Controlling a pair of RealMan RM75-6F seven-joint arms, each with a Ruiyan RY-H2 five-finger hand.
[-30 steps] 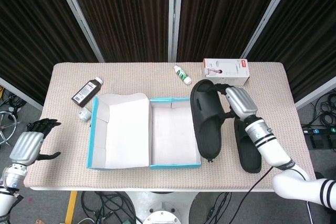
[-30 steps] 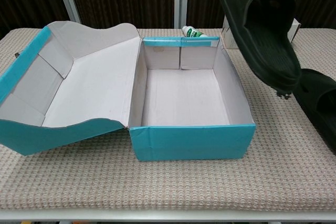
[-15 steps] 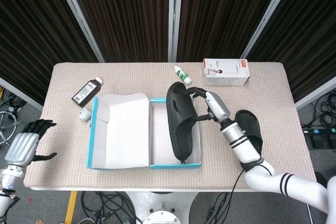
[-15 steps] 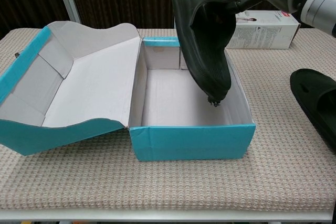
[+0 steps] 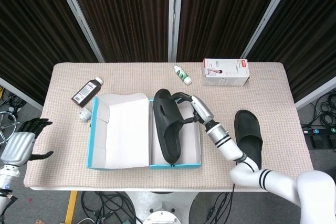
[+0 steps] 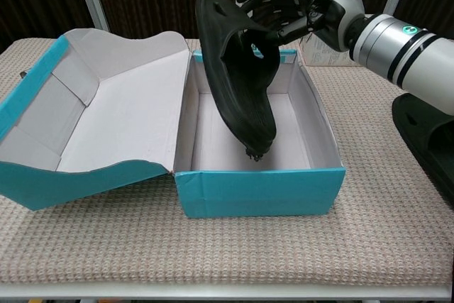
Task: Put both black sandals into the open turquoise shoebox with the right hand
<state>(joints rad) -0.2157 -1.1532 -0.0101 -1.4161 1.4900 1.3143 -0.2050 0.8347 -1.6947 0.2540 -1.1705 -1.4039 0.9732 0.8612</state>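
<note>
My right hand (image 5: 192, 106) (image 6: 294, 6) grips one black sandal (image 5: 167, 127) (image 6: 240, 83) by its strap. The sandal hangs tilted, heel down, over the left half of the open turquoise shoebox (image 5: 197, 145) (image 6: 259, 188), its tip still above the box near the front wall. The second black sandal (image 5: 248, 135) (image 6: 430, 133) lies flat on the table to the right of the box. The box lid (image 5: 116, 129) (image 6: 106, 115) is folded open to the left. My left hand (image 5: 22, 145) hovers open off the table's left edge, seen only in the head view.
A dark brown bottle (image 5: 87, 91) lies at the back left, with a small pale object (image 5: 84, 114) by the lid. A white and green tube (image 5: 182, 74) and a white carton (image 5: 226, 72) sit along the back of the table.
My right hand has carried the sandal leftward from right of the box to over its left half and lowered the heel toward it. The left hand drifted slightly outward.
</note>
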